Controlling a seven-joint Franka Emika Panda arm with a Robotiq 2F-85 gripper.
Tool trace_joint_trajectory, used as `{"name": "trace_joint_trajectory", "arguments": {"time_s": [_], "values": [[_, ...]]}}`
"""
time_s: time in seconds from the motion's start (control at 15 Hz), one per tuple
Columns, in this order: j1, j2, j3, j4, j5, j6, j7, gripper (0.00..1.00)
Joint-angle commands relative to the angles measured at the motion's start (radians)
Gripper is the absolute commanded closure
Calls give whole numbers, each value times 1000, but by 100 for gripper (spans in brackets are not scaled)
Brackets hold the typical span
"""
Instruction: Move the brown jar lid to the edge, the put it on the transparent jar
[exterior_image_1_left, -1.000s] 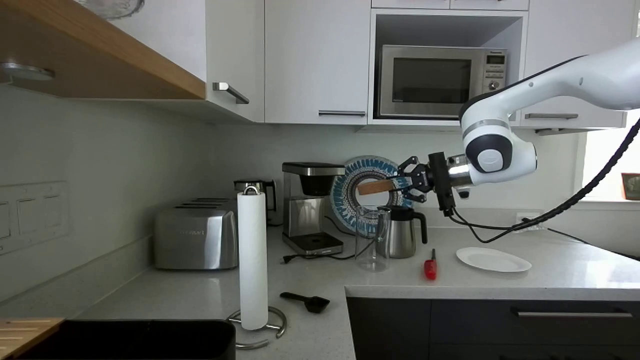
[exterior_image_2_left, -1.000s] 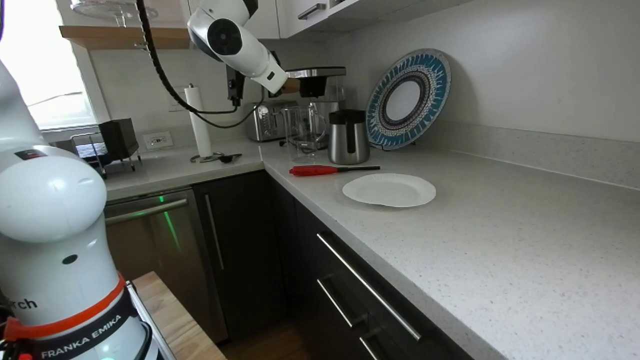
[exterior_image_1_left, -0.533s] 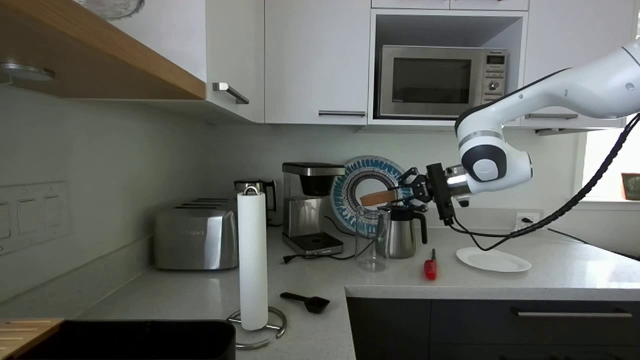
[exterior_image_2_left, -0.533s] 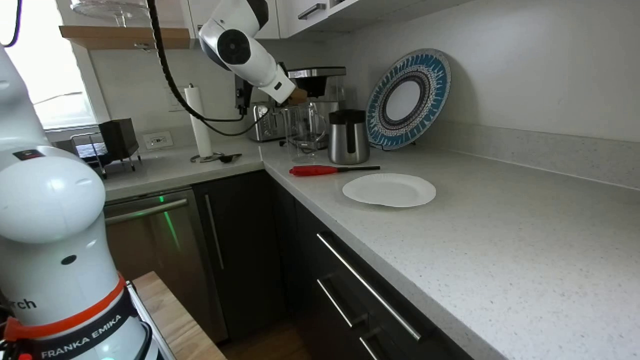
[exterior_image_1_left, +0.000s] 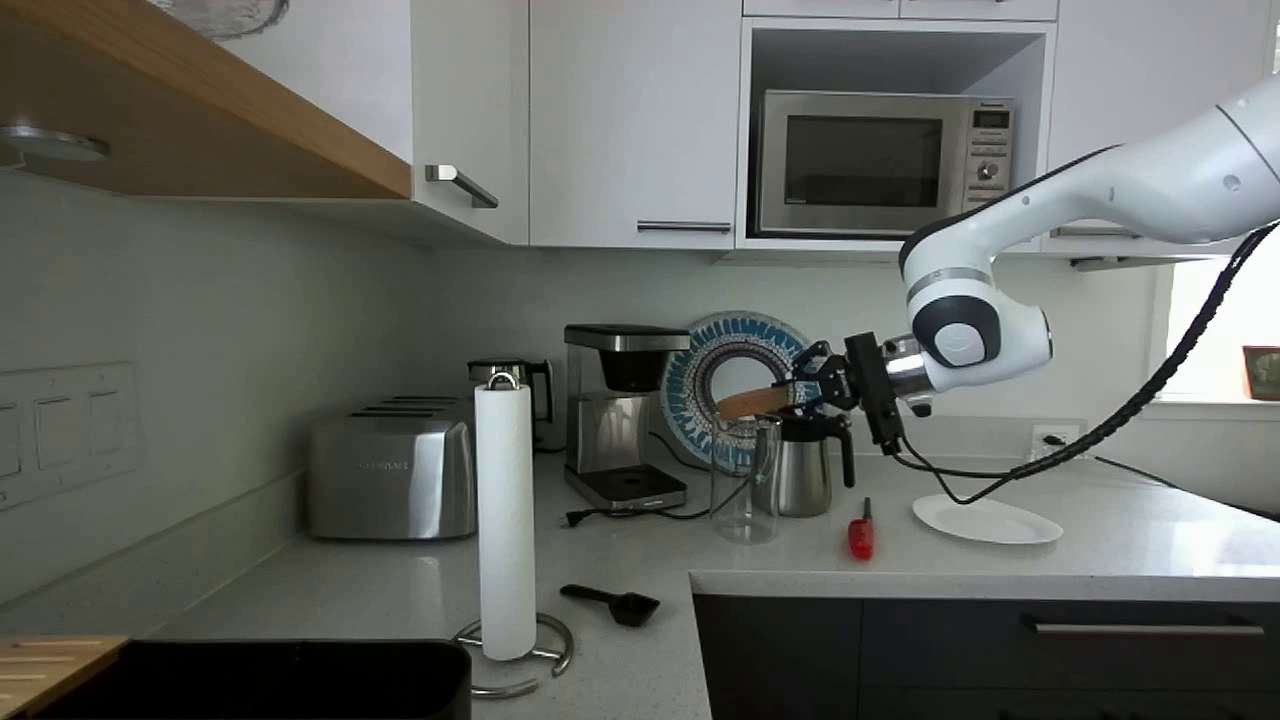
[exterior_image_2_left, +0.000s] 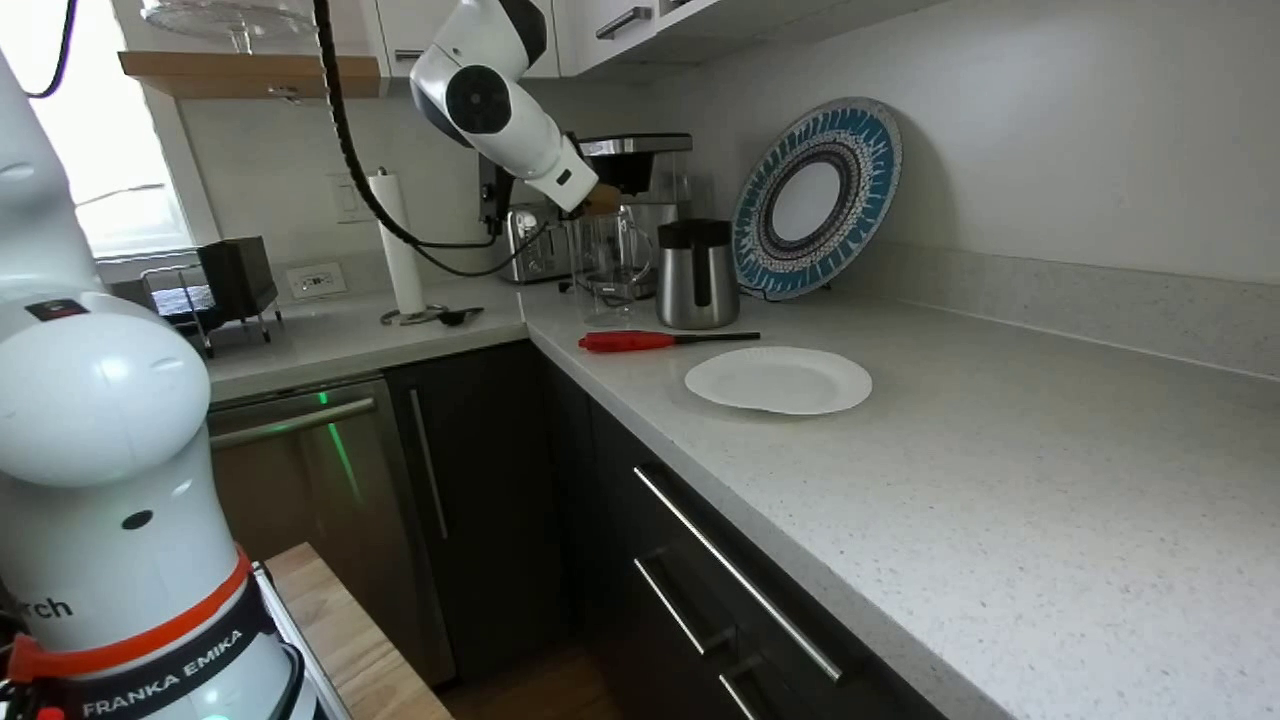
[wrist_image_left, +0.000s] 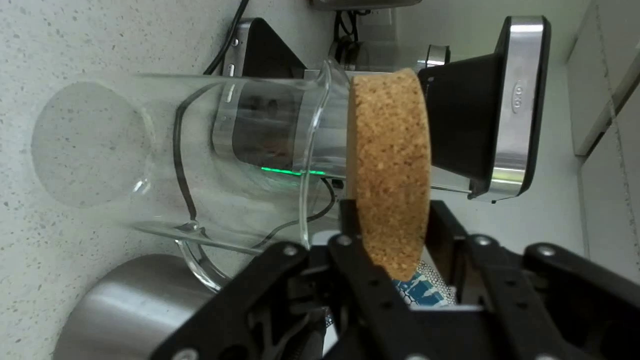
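- White, flat-fronted wall cupboards (exterior_image_1_left: 635, 120) hang above the gripper (wrist_image_left: 395, 219); a pale grey, speckled countertop (exterior_image_1_left: 1130, 525) spreads below it.
- Black fingers (wrist_image_left: 347, 220) pinch the thick, round, tan-brown cork lid (wrist_image_left: 391, 155) near its rim, one on each flat face; most of the disc juts ahead, presumably so it can cover a mouth while the gripper stands clear.
- Just below that overhang, the clear, cylindrical glass jar (wrist_image_left: 225, 185) stands upright; whether lid and mouth touch cannot be told.
- In an exterior view the disc (exterior_image_1_left: 751, 403) dips at its far end; it likely needs levelling, and the lower finger may catch on the glass.
- Below the gripper, just beside the jar, the black-handled steel kettle (exterior_image_1_left: 806, 478) probably crowds a lower approach.
- Lower down, off to one side, runs the counter's straight front rim (exterior_image_1_left: 940, 587); a disc overhanging it would bare both faces, likely why the task names it.
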Motion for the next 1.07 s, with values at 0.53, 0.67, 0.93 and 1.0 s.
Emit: {"name": "trace_joint_trajectory", "arguments": {"time_s": [0.53, 0.67, 0.93, 1.0], "values": [[6, 79, 11, 95, -40, 83, -19, 88], [9, 87, 13, 101, -49, 86, -14, 88], [14, 90, 16, 109, -72, 94, 2, 44], [14, 90, 17, 111, -75, 95, 3, 38]]}}
